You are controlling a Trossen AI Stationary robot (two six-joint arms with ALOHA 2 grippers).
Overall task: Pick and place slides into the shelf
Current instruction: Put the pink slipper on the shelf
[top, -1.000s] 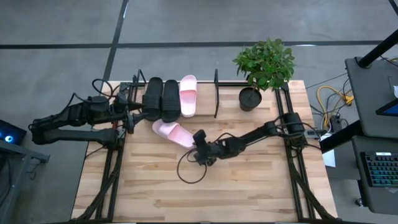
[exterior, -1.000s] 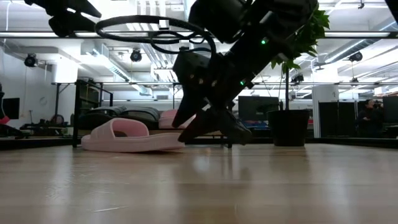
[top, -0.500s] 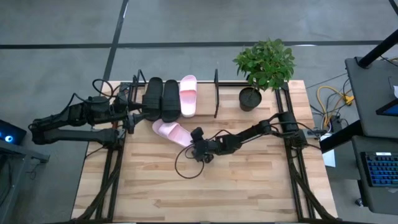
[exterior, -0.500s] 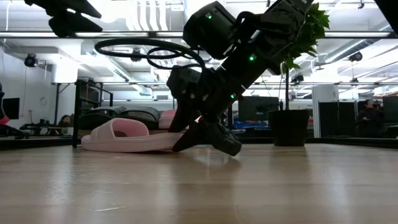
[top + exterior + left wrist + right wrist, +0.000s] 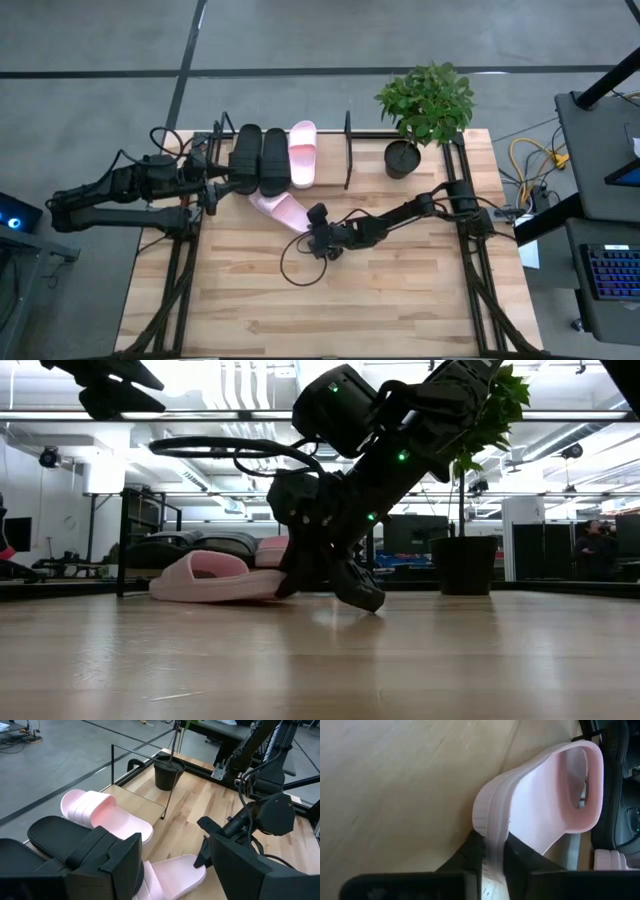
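We see the right gripper (image 5: 311, 226) low on the table, jaws pinched on the heel edge of the loose pink slide (image 5: 279, 209), just in front of the shelf (image 5: 347, 150). Two black slides (image 5: 259, 158) plus one pink slide (image 5: 302, 153) sit inside. Left gripper (image 5: 222, 180) waits by the shelf's left end, fingers spread.

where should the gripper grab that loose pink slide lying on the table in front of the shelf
By the heel edge of the loose pink slide, coming from the open table side: its thin sole fits between the fingers, and the right gripper already pinches that rim, while the shelf crowds the far end.
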